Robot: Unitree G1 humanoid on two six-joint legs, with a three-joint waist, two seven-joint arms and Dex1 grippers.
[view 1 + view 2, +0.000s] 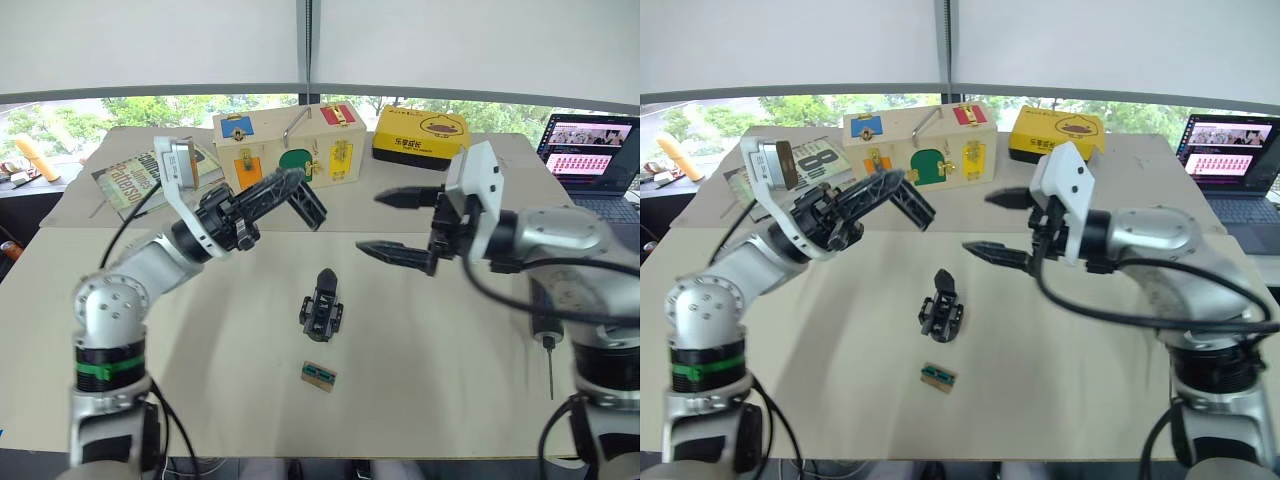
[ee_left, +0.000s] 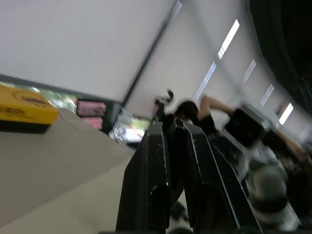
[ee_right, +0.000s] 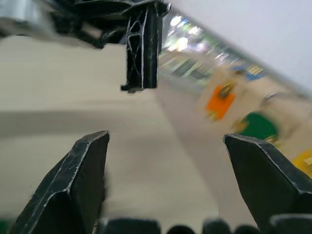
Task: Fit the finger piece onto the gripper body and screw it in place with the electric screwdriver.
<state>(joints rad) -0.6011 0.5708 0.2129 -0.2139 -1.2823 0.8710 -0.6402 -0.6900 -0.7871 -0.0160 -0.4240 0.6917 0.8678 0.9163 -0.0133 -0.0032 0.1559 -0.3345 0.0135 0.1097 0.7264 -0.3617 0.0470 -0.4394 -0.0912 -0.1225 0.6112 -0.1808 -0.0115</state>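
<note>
The gripper body (image 1: 322, 310) stands near the middle of the tan table, a small black block with a pointed part on top. My left gripper (image 1: 297, 180) hovers above and behind it, raised off the table and shut on the finger piece (image 1: 310, 205), a black ribbed bar angling down from its tips. The same piece (image 3: 141, 48) hangs in front of my right gripper (image 1: 370, 222), which is open and empty in the air, right of the body and pointing left. The electric screwdriver (image 1: 543, 318) lies at the table's right edge, partly under my right arm, its thin bit (image 1: 549, 368) pointing toward me.
A small tan-and-green block (image 1: 318, 375) lies just in front of the gripper body. Along the back stand a wooden latch box (image 1: 290, 145), a yellow box (image 1: 420, 135), a magazine (image 1: 130, 180) and a laptop (image 1: 590, 150). Blurred people (image 2: 195, 114) appear beyond the table.
</note>
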